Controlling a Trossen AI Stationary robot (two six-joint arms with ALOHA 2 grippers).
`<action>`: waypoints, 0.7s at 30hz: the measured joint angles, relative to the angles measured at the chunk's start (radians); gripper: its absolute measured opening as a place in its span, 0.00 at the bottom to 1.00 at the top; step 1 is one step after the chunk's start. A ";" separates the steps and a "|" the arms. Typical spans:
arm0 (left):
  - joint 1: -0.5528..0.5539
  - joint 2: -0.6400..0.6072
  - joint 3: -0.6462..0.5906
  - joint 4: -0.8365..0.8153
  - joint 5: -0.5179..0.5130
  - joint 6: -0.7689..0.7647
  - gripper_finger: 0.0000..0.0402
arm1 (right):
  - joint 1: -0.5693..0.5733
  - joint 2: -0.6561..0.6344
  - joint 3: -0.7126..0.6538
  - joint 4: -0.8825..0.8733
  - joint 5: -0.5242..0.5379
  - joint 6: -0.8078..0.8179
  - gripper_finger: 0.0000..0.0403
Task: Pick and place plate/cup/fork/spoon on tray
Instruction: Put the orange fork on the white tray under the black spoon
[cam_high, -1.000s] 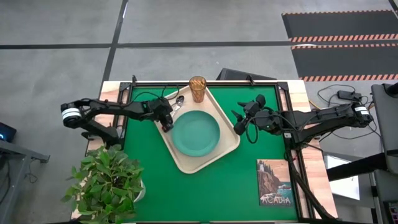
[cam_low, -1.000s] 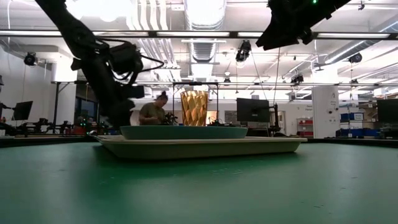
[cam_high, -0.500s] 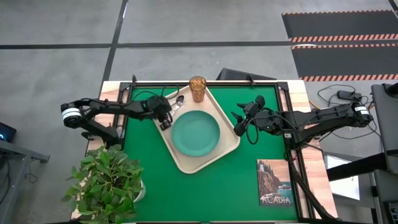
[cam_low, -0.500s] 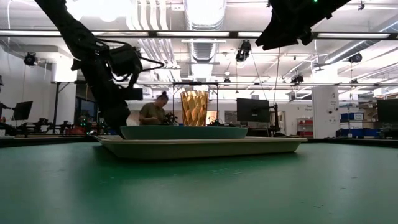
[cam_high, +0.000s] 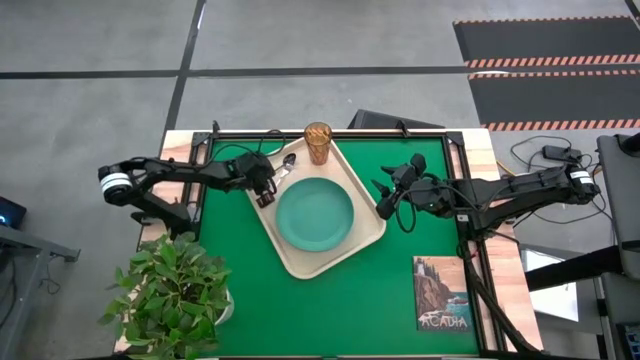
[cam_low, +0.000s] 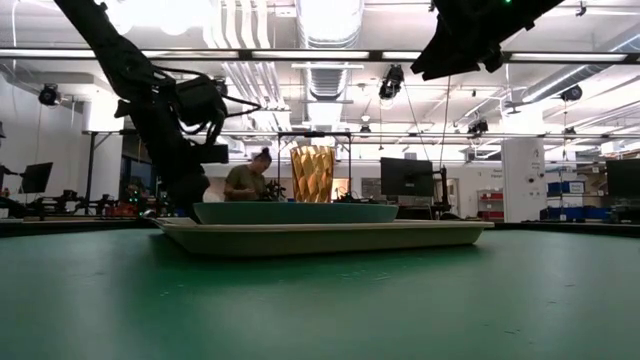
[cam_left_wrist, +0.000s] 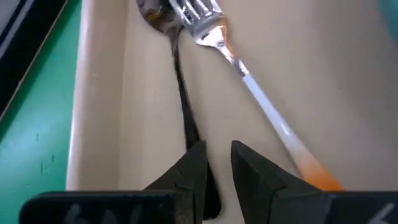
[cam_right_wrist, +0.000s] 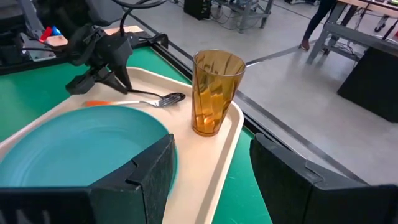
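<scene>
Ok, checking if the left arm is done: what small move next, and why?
Probably close the left gripper's fingers, down at the spoon handle. Its fingers stand slightly apart over the handle end of the spoon, which lies flat beside the fork on the tray; the plate and cup sit there too. The right gripper waits open beside the tray.

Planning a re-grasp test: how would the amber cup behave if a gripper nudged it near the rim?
The cup stands tall and narrow on the tray, so it would probably tip rather than slide. It looks thin-walled and empty, likely light. On its side, it may roll.
</scene>
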 joint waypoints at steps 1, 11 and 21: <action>0.001 -0.001 0.002 -0.003 0.021 0.000 0.14 | 0.002 0.000 0.000 0.000 0.000 0.000 0.49; 0.028 0.018 0.000 -0.001 0.071 -0.027 0.01 | 0.004 0.000 0.000 0.000 -0.023 0.016 0.49; 0.041 0.024 0.000 0.014 -0.133 -0.053 0.00 | 0.004 0.002 0.000 0.000 -0.024 0.018 0.49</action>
